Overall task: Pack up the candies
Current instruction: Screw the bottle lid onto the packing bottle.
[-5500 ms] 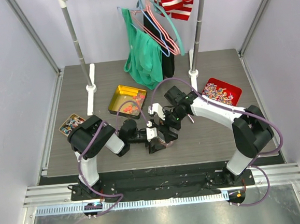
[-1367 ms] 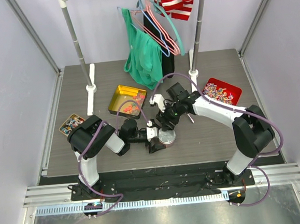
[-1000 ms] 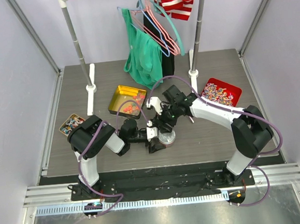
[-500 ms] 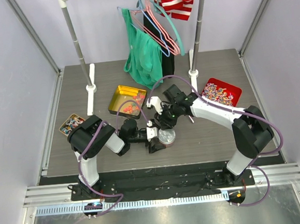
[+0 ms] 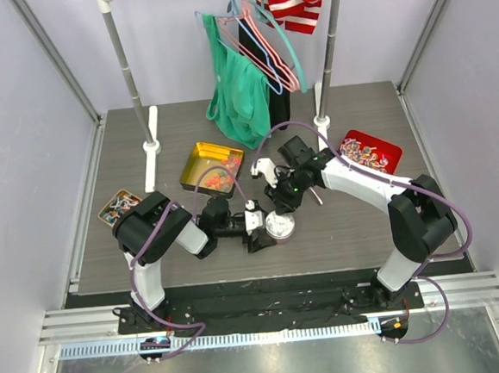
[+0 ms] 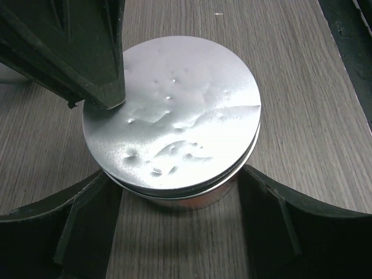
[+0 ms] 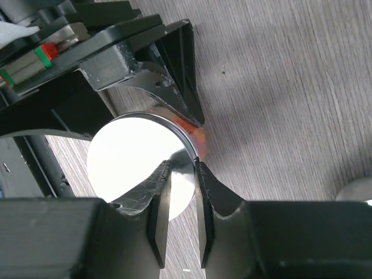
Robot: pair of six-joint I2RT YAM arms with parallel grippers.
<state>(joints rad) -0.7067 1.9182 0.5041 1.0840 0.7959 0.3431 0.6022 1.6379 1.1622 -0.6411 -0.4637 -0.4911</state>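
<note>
silver-lidded jar [image 6: 174,133] is standing between the wide jaws of the left gripper [image 6: 177,177], possibly gripped, i cannot tell; right gripper [image 7: 183,168], pinched nearly together, is pressing its lid; candies [image 5: 218,179] are lying in the gold tin [image 5: 197,156] beyond.

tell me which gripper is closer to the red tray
Right. The right gripper is over the far edge of the silver-lidded tin, with the red tray farther back to its right. The left gripper reaches the same tin from the left, farther from the tray.
</note>
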